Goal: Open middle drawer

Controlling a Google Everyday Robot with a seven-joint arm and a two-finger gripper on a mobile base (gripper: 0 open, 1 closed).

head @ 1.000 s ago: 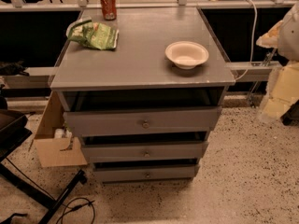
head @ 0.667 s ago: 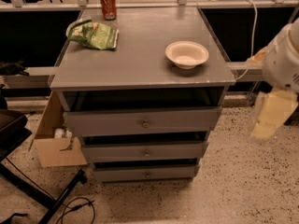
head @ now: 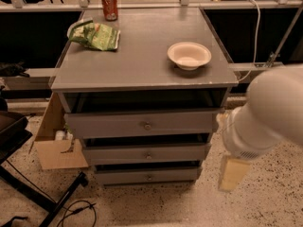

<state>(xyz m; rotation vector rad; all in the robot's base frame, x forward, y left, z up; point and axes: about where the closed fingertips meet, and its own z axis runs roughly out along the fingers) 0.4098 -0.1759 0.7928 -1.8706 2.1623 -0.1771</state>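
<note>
The grey cabinet (head: 142, 70) has three stacked drawers. The middle drawer (head: 118, 154) is a long plain grey front with a small round metal knob (head: 148, 155) at its centre. It sits between the taller top drawer (head: 109, 125) and the narrower bottom drawer (head: 123, 177). A dark gap shows above each front. My white arm (head: 270, 112) comes in from the right. My gripper (head: 233, 173) hangs beside the cabinet's right front corner, at the height of the lower drawers and apart from the knob.
On the cabinet top stand a red can (head: 110, 4), a green snack bag (head: 97, 36) and a white bowl (head: 189, 56). A cardboard box (head: 57, 148) sits on the floor at the left, with a black chair base (head: 38, 195) and cables in front of it.
My arm has swung down and left, from the far right edge toward the cabinet's right front corner. The drawers and the things on top have not moved.
</note>
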